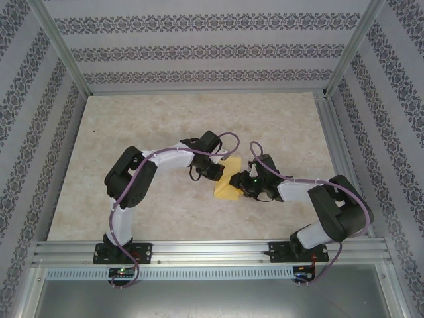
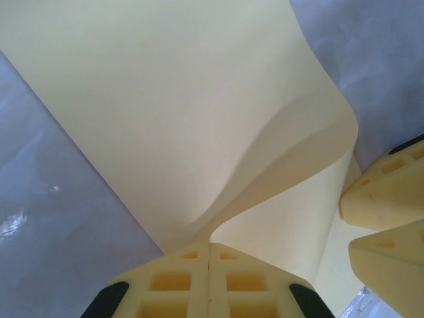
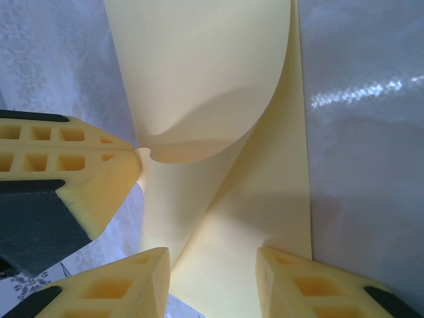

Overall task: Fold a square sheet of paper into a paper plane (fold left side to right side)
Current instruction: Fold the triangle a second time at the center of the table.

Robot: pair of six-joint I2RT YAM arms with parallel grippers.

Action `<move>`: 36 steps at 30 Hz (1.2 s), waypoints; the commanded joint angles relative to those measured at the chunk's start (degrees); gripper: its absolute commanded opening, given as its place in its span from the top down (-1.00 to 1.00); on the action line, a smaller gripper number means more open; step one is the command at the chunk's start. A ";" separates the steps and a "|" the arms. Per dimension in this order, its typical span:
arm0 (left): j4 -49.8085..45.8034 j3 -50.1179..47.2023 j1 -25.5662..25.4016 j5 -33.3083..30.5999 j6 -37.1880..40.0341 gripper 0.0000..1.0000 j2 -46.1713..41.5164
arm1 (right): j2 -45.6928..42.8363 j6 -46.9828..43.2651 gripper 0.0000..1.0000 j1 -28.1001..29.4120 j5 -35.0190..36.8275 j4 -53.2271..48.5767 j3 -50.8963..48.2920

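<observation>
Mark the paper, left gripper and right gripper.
paper (image 2: 165, 99): left wrist view, flat upper face.
left gripper (image 2: 209, 252): left wrist view, closed fingertips.
right gripper (image 3: 212, 260): right wrist view, between fingertips.

Yellow sheet on a beige desk, between patterned walls.

The sheet (image 1: 227, 187) is plain yellow-orange from above and a paler matte cream-yellow up close, shaded darker inside its curl. The desk (image 1: 152, 126) is beige with faint marbling; up close it looks grey-blue with white glare. The left hand (image 2: 209, 262) has pale yellow fingers with black pads, and the right hand (image 3: 215, 281) has the same colours. The arms (image 1: 169, 159) are black with white sleeves and purple cables (image 1: 236, 139). The walls (image 1: 199, 53) are pale grey with bands of dark floral pattern, and the frame (image 1: 199, 250) is silver.
</observation>
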 commanded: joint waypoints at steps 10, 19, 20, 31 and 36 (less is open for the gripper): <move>0.46 -1.96 0.67 -0.08 0.27 0.89 0.75 | -0.53 -1.23 0.21 0.44 0.82 -1.11 -0.10; 0.90 -2.04 0.63 0.14 -0.02 0.88 1.48 | -0.95 -1.02 0.21 0.44 0.35 -0.60 0.82; 0.85 -2.04 0.63 0.13 -0.02 0.88 1.56 | -1.33 -0.86 0.22 0.44 0.26 -0.70 1.17; 0.92 -2.04 0.59 0.12 -0.11 0.89 2.03 | -9.38 -0.24 0.84 0.35 4.07 -5.86 4.18; 0.73 -1.87 0.61 0.15 -0.01 0.88 2.03 | -4.55 2.63 1.00 1.68 3.77 -1.48 5.82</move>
